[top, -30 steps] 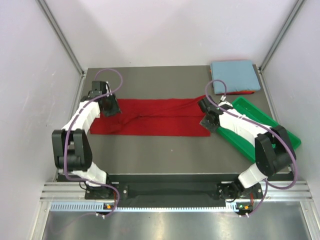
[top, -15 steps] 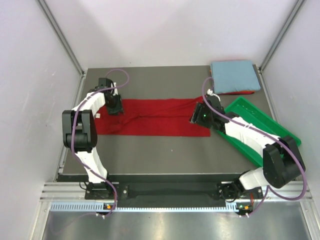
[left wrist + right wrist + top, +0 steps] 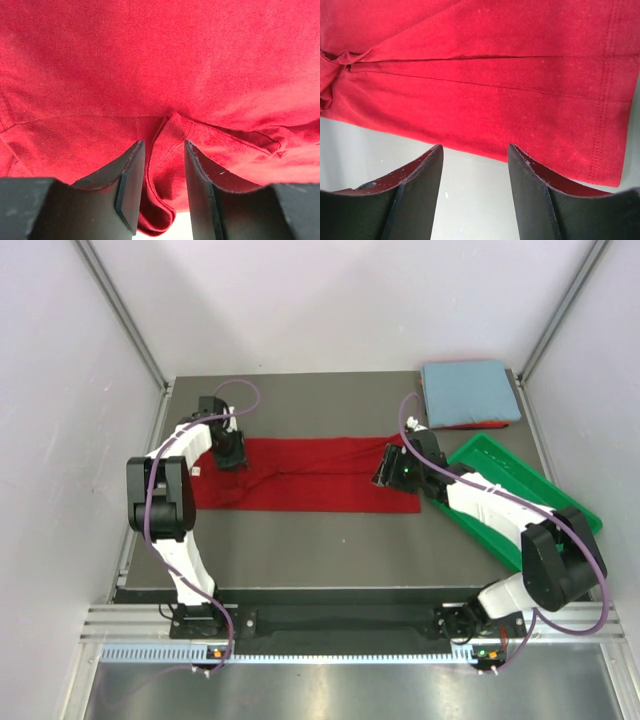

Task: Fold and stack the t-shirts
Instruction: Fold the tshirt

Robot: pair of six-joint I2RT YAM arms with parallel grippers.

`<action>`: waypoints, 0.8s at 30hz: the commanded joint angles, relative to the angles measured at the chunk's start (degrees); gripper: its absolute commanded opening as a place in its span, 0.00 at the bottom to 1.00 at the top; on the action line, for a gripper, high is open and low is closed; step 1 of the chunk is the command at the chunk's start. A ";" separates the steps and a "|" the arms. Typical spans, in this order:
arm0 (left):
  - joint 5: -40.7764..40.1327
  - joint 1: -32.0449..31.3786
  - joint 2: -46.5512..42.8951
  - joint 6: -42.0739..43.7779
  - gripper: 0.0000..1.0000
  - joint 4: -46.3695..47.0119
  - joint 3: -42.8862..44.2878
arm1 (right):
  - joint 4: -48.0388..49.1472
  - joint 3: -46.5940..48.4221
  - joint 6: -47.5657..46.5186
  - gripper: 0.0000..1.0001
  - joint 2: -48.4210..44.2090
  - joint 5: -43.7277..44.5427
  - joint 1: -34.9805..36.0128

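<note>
Top external view: dark red t-shirt (image 3: 310,475) spread as a long folded band across the middle of the table (image 3: 320,550), left to right. Left gripper (image 3: 230,452) positioned at the far left corner of the band. Right gripper (image 3: 386,468) positioned over the right end of the band. Light blue t-shirt (image 3: 470,390) folded square at the far right corner of the table, stacked on a second red t-shirt (image 3: 468,426), only the near edge of the latter visible. Green tray (image 3: 535,490) lying diagonally at the right side, partly beneath the right arm, near the stack but apart from it.

Left wrist view: left gripper (image 3: 162,190) part open just above a raised ridge of the dark red t-shirt (image 3: 160,60); nothing held between both fingers (image 3: 131,185), cloth bunched and creased below them.

Right wrist view: right gripper (image 3: 475,200) with jaws apart, nothing between them. Fingers (image 3: 532,192) hovering over bare table (image 3: 385,150) just beside the near edge of the dark red t-shirt (image 3: 485,100). Double-stitched hem visible at the right end of the cloth.
</note>
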 commanded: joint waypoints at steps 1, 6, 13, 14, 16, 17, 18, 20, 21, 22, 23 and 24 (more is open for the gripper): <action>1.03 -0.20 0.13 0.64 0.43 -0.61 1.88 | 2.39 1.12 -1.44 0.55 -1.62 -0.44 0.38; 1.99 -0.47 0.74 0.64 0.41 -0.96 2.23 | 2.30 1.20 -1.70 0.55 -1.79 -0.44 0.47; 4.54 -0.47 -0.92 0.73 0.33 -1.40 1.79 | 3.00 0.76 -1.53 0.55 -1.44 -1.23 0.38; 4.98 -0.47 -1.27 0.64 0.33 -1.40 1.79 | 3.18 0.76 -1.70 0.56 -1.36 -1.32 0.38; 6.39 -0.47 -2.59 0.20 0.32 -1.49 1.70 | 2.92 1.11 -1.88 0.56 -0.83 -1.58 0.47; 6.91 -0.47 -3.12 -0.15 0.33 -1.32 1.53 | 1.96 1.38 -1.97 0.56 -0.57 -1.50 0.38; 7.18 -0.47 -3.99 -0.24 0.32 -1.14 1.09 | 1.60 1.99 -2.06 0.56 -0.22 -1.32 0.38; 8.32 -0.47 -4.96 -0.59 0.32 -1.05 0.39 | 1.68 2.34 -2.50 0.56 0.49 -1.58 0.38; 8.85 -0.47 -5.32 -0.68 0.32 -1.14 0.12 | 1.77 2.26 -2.58 0.56 0.40 -1.58 0.38; 9.63 -0.47 -5.58 -0.68 0.32 -0.97 -0.32 | 2.03 2.08 -2.41 0.56 0.32 -1.67 0.38; 9.73 -2.04 -5.93 -0.76 0.32 -0.96 -0.67 | 2.30 2.08 -2.32 0.56 0.23 -1.76 0.47; 9.64 -1.96 -6.54 -0.77 0.32 -0.88 -1.28 | 2.47 2.08 -2.32 0.56 0.14 -2.02 0.38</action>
